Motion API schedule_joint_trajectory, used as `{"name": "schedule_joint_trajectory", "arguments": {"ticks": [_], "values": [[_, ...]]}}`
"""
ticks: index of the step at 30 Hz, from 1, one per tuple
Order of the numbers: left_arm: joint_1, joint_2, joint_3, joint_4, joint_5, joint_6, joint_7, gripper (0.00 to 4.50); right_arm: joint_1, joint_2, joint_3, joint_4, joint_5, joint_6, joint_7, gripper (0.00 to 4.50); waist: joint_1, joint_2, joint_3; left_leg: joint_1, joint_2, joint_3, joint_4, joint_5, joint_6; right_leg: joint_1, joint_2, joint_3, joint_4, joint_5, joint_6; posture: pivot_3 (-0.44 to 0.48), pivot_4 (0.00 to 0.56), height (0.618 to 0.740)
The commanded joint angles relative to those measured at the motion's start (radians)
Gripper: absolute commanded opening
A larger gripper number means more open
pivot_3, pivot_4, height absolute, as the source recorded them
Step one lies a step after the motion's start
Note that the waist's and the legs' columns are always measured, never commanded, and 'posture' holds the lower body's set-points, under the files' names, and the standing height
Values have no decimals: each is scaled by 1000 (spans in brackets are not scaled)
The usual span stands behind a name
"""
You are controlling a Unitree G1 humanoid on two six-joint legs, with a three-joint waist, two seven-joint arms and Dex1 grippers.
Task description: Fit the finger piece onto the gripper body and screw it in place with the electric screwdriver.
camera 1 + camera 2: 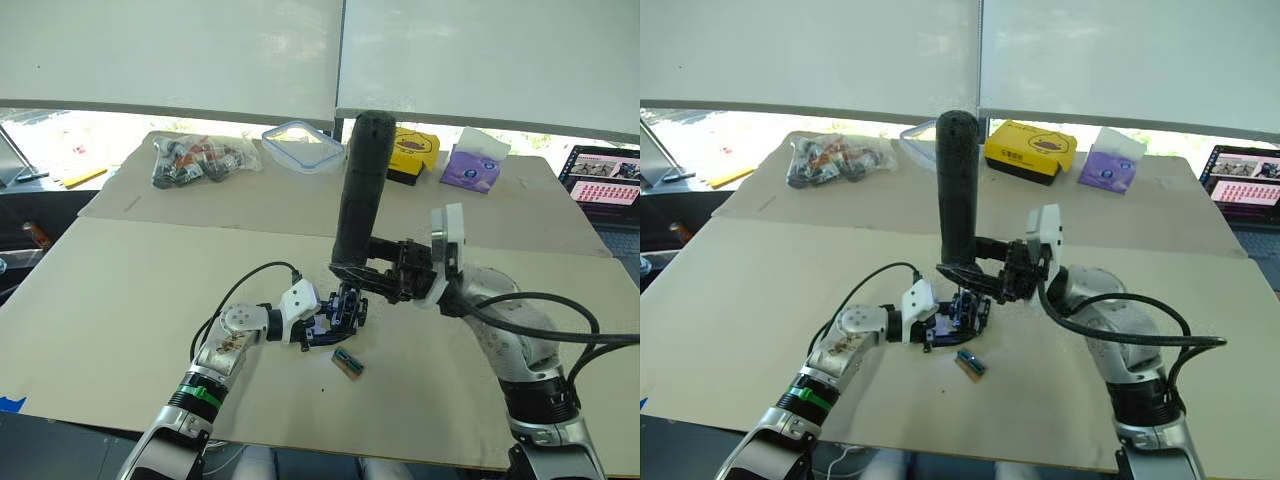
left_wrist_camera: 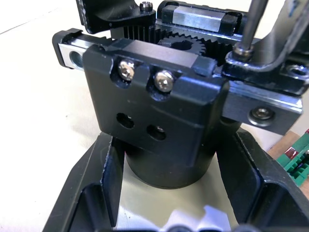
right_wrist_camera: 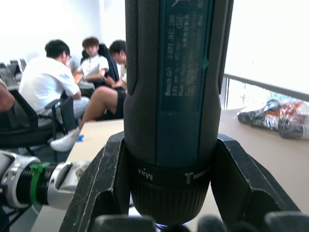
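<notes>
The gripper body stands on the desk near the front-centre, with its round base down. The left gripper has its fingers clamped on either side of that base. A finger piece, fixed by two screws, sits on the rack atop the body.

The right gripper has its fingers clamped around the collar of the electric screwdriver, which stands nearly upright. Its bit comes down onto a screw head at the body's top.

A small green-and-brown block lies just at 5 o'clock of the body, near the desk's front edge. Open desk runs wide toward 9 o'clock and 3 o'clock.

At the far edge, well apart, stand a bag of parts, a clear lidded box, a yellow box and a purple tissue pack. A laptop sits at 2 o'clock.
</notes>
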Motion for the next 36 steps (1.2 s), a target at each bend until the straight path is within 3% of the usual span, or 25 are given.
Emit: {"name": "schedule_joint_trajectory", "arguments": {"ticks": [1, 12, 13, 16, 22, 29, 32, 36], "values": [[7, -1, -18, 53, 37, 13, 37, 2296, -60, -35, -83, -66, 94, -12, 61, 1906, 1, 0, 0, 0, 0, 0, 0, 0, 0, 0, 0, 0, 0, 0, 0, 0, 150, 740], [-24, -17, -9, 108, 17, -11, 32, 2296, -72, -131, -202, -161, 211, 11, 69, 1906, 4, 0, 0, -1, 0, 0, 1, 0, 0, 0, 0, 0, -2, -2, -5, 0, 150, 740], [-23, -16, -7, 109, 21, -23, 40, 3327, -70, -137, -209, -170, 223, 19, 64, 1906, 4, 0, 0, -1, 0, 0, 1, 0, 0, 0, 0, 0, -2, -2, -5, 0, 150, 740], [-16, -5, 6, 112, 26, -63, 49, 4470, -68, -163, -235, -194, 258, 42, 42, 1906, 3, 0, 1, -1, 0, 0, 0, 0, 0, 0, 0, 0, -1, -2, -5, 0, 150, 740], [50, 78, 58, 31, -24, -74, -2, 4470, 3, -236, -344, -231, 282, 59, -20, 1906, -6, 0, 1, -1, 0, 0, -1, 0, 0, -1, 0, 0, -1, -2, -5, 0, 150, 740], [231, 261, 227, -187, -213, -6, -103, 4470, 266, -350, -545, -245, 273, 44, 15, 1906, -16, 4, 4, -1, 0, 0, -5, 0, 0, -2, 0, 0, -1, -1, -3, 0, 150, 740], [359, 375, 346, -213, -284, -79, -210, 4470, 470, -345, -651, -198, 185, -36, 109, 1906, -12, 0, 6, -1, 0, 0, -5, 0, 0, -2, -1, 0, -1, -3, -5, 0, 150, 740], [438, 457, 445, -172, -324, -138, -282, 4470, 615, -298, -691, -185, 138, -116, 152, 1906, -5, 1, 8, -2, 0, 2, -3, 0, 0, -4, -2, 0, -2, -6, -10, 0, 150, 740]]}}
